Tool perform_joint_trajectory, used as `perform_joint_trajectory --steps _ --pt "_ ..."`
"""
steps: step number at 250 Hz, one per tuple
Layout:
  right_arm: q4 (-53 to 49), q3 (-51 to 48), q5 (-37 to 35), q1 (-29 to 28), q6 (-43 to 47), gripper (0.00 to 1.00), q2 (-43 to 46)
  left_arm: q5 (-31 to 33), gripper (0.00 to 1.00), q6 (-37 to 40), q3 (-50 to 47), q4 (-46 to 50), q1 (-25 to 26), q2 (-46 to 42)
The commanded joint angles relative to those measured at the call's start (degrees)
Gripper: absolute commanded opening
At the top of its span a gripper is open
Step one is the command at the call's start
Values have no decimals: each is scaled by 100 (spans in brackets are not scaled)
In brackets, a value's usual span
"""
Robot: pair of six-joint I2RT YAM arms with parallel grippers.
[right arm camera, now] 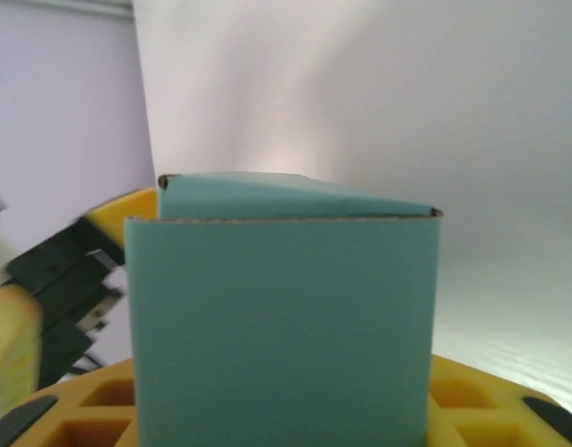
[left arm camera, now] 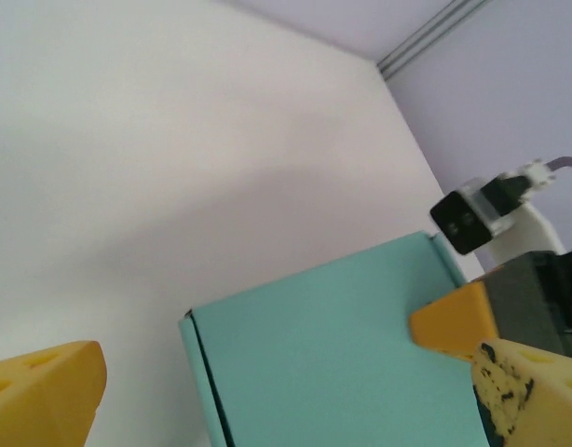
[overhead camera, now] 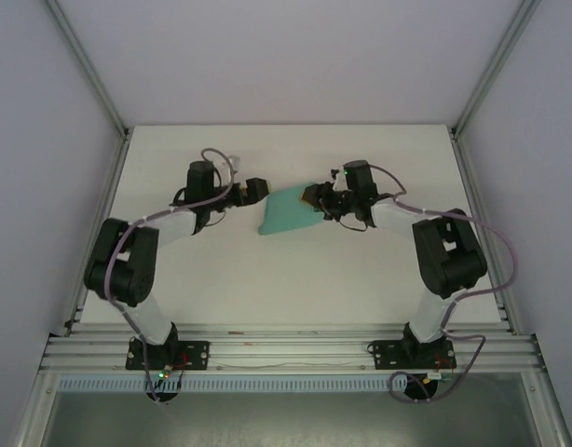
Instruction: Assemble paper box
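Saw the two arm bases fixed on the metal rail at the near edge of the white table. From there followed the left arm and the right arm, both bent inward over the far half of the table.

Found the paper box between the two grippers, near the middle of that far half. Noted its teal-green card folded into a closed flat shape, with a thin seam along one edge in the right wrist view. Could not tell whether its lower corner touched the table.

Found the right gripper grasping the right end of the box. In the right wrist view saw its yellow fingers low on both sides of the teal card. In the left wrist view saw one orange-yellow finger pressed on the flat face of the box.

Found the left gripper released, jaws wide apart, just beside the upper left end of the box. In the left wrist view saw its own finger far out to the side, with the box corner between the jaws. Could not tell if any finger touched the card.

Farther back saw bare table, then the aluminium posts and pale walls.
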State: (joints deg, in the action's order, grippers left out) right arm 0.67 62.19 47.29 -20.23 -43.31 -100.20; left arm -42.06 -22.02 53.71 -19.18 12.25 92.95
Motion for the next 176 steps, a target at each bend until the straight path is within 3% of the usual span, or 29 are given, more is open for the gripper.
perform_joint_trajectory --steps 1,19,34,63,128,176 --pt "-1719 600 -261 161 -441 38 238 1062 100 1796 160 996 503 -590" --pt "-2463 869 5 251 -591 38 229 1910 100 2811 112 1371 1039 -995" --pt "-2874 999 309 330 -735 38 237 2221 100 3699 10 1554 1469 -1257" --pt "-3229 1111 1071 493 -1125 37 289 1868 100 4844 -174 1966 1805 -1588" --pt "-3973 1432 1395 557 -1278 37 425 1513 100 5905 163 3205 2091 -1627" --pt "-4144 1540 1511 557 -1342 37 428 2359 100 6177 205 3255 2385 -1433"
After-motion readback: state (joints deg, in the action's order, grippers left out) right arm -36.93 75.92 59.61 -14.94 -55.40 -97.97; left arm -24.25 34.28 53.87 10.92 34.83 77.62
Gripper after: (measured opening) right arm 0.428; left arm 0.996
